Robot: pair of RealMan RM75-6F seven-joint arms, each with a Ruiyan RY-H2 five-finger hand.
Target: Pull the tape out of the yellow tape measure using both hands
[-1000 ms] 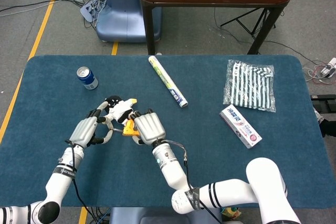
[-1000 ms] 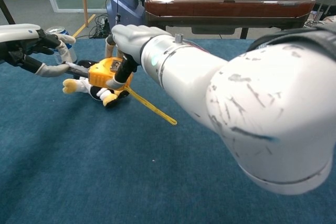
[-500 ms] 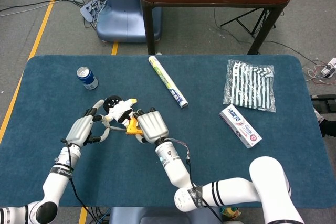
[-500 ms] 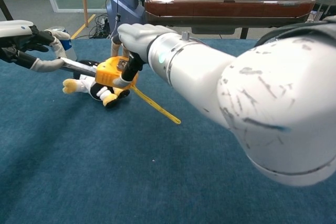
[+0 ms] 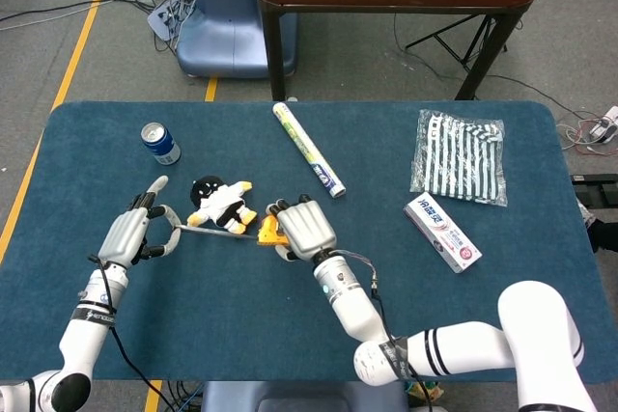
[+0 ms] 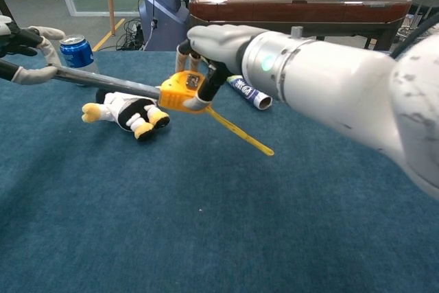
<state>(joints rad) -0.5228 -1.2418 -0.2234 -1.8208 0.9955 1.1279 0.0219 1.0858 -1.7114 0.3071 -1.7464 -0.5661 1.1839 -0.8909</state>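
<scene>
My right hand [image 5: 305, 228] [image 6: 216, 47] grips the yellow tape measure [image 5: 269, 230] [image 6: 181, 92] above the blue table. From its case a stretch of tape [image 5: 214, 230] [image 6: 103, 83] runs left to my left hand [image 5: 130, 233] [image 6: 27, 53], which pinches the tape's end. The hands are well apart with the tape taut between them. A yellow strap [image 6: 239, 132] hangs from the case down to the right in the chest view.
A black-and-white plush penguin [image 5: 220, 206] [image 6: 127, 112] lies under the tape. A blue can [image 5: 160, 143] [image 6: 76, 52] stands at the back left. A rolled tube [image 5: 308, 149] [image 6: 250, 94] lies at the back middle, a toothpaste box [image 5: 442, 232] and a striped bag [image 5: 461, 156] on the table's [image 5: 386, 132] right side.
My hands have moved apart: the right carried the case rightward, the left drew back to the left. Much more tape shows between them.
</scene>
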